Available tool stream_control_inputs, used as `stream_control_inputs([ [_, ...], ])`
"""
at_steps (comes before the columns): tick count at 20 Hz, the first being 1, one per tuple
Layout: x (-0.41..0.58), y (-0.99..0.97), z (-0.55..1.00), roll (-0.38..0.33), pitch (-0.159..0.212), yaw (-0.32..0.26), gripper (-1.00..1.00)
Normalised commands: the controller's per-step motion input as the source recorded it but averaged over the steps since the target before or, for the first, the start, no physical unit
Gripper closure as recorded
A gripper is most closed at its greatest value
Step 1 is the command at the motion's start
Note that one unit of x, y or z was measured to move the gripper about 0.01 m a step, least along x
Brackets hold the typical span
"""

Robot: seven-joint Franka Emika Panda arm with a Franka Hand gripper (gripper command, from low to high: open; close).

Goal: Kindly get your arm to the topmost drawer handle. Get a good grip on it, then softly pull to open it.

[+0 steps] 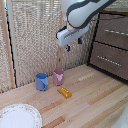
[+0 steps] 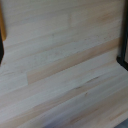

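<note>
Well, in the exterior view the large glossy white robot arm [image 1: 82,12] hung high over the light wooden plank table [image 1: 95,100], and its small blue-tipped claw [image 1: 73,44] pointed down with nothing between its tips; how wide it stood I could not tell. The thin silver handle on the uppermost visible dark brown drawer front [image 1: 116,32] sat off at the exterior view's right, well apart from the claw. Below stood a blue mug [image 1: 42,81] just beside a pink cup [image 1: 58,76], a small orange block [image 1: 64,92] near them, and a white patterned plate [image 1: 19,116].

The wrist view showed mostly blurred pale planks [image 2: 65,65].
</note>
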Motion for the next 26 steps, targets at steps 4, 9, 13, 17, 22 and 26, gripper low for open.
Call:
stream_control_inputs([
  [4,0.0,-0.17,0.07,-0.321,-0.1,0.141,-1.0],
  [9,0.0,-0.16,0.11,-0.323,-0.05,0.124,-1.0],
  [13,-0.042,-0.16,0.14,-0.329,0.0,0.11,-1.0],
  [17,-0.121,-0.17,0.12,-0.331,0.0,0.127,-1.0],
  [22,-0.095,-0.19,0.06,-0.348,0.0,0.115,-1.0],
  [26,-0.089,-0.24,0.0,-0.371,0.0,0.105,-1.0],
])
